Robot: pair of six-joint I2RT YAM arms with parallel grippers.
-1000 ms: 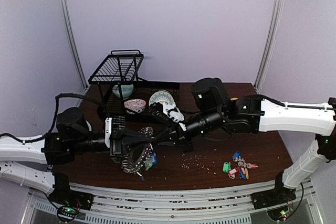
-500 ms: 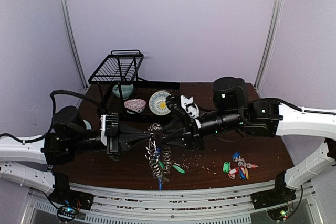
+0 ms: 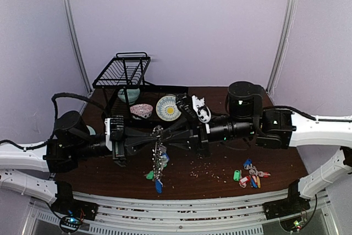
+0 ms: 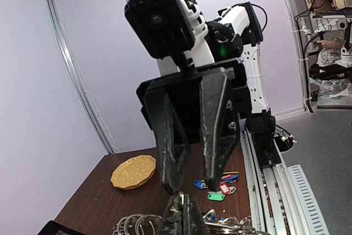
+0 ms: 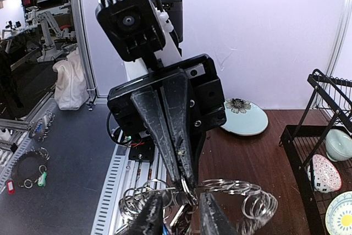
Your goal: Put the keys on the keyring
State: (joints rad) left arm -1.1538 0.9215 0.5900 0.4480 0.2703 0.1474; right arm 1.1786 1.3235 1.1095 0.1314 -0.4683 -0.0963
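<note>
The keyring (image 3: 158, 157) hangs edge-on above the table's middle, with silver rings along its rim and a green and a blue tag at its bottom. My left gripper (image 3: 158, 135) points right and is shut on one of its small silver rings (image 4: 180, 195). My right gripper (image 3: 167, 137) points left, tip to tip with the left. It is open, and its fingers (image 5: 149, 217) straddle the bunched silver rings (image 5: 231, 186) just under the left gripper's tip (image 5: 190, 182). I cannot make out a separate bunch of keys among the hanging metal.
A cluster of small coloured tags with silver metal (image 3: 250, 173) lies at the front right, also in the left wrist view (image 4: 217, 187). A black dish rack (image 3: 124, 72), bowls, a yellow-patterned plate (image 3: 168, 107) and a pale blue plate (image 5: 245, 118) stand at the back. Crumbs dot the table.
The left gripper has lifted the keyring up and to the right, and it now hangs edge-on with its tags swinging. The right arm has drawn back to the right, its fingers still at the rings.
</note>
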